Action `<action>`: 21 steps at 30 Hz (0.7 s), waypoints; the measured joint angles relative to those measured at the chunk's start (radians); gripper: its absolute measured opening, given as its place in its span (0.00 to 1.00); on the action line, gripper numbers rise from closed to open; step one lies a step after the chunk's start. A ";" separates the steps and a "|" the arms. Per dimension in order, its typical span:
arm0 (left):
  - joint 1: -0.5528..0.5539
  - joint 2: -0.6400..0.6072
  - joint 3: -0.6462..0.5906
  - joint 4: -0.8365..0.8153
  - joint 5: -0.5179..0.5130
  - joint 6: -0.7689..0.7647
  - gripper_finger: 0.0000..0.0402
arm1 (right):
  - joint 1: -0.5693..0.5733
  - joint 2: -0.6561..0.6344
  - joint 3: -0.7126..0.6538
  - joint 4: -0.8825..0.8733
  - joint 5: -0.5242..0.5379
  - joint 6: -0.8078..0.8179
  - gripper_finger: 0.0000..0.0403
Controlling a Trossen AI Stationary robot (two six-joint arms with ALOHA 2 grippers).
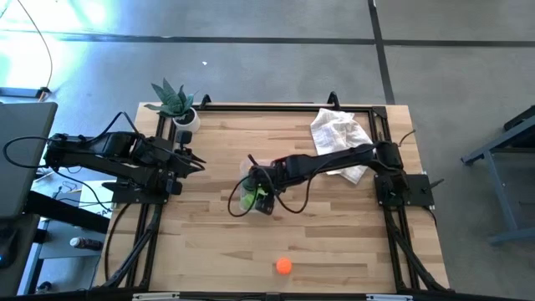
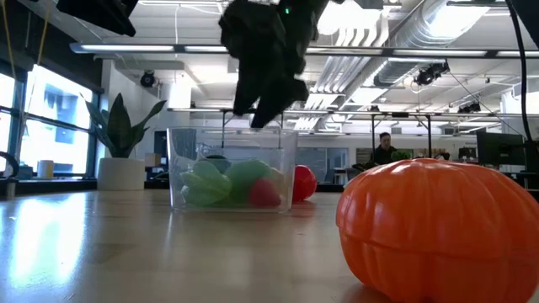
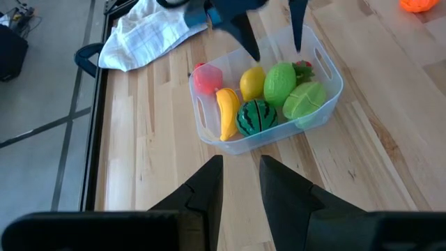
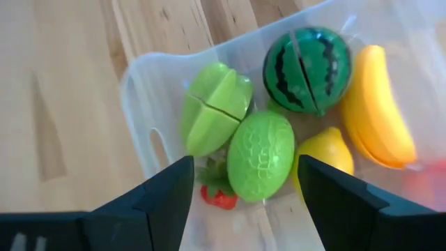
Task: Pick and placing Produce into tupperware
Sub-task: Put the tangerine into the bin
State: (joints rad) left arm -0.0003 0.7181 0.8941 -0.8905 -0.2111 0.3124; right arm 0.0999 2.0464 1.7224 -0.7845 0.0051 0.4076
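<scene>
Up close, an orange piece [image 2: 438,225] fills the low view's corner, cut off at the frame. Beyond it, the tupperware [image 3: 322,64] mid-table holds banana [image 3: 227,111], watermelon [image 3: 255,116] and lemon [image 3: 252,81] — right gripper [image 4: 240,188] hangs over it, fingers spread, empty. Left gripper [image 3: 241,183] waits at the table's left side, slightly parted.

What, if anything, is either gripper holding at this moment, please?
Nothing: the right gripper is open and empty above the tupperware, and the left gripper is empty too.

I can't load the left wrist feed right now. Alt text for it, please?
A clear tupperware on the wood table holds banana, watermelon, lemon, two light green pieces and a red one. The right hand hangs open above it; an orange lies apart.
</scene>
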 joint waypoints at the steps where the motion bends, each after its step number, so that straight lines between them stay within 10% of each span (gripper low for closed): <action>1: 0.000 0.000 0.000 0.000 0.000 0.000 0.21 | 0.002 0.000 0.033 -0.038 0.000 0.009 0.62; 13: 0.000 0.000 0.000 0.000 0.000 0.000 0.21 | 0.181 -0.003 0.484 -0.682 0.182 0.410 0.62; 21: 0.000 0.000 0.000 0.000 0.000 0.000 0.21 | 0.403 -0.003 0.478 -0.784 0.338 0.727 0.62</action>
State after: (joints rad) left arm -0.0003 0.7182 0.8940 -0.8904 -0.2111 0.3125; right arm 0.5027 2.0438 2.2007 -1.5682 0.3431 1.1347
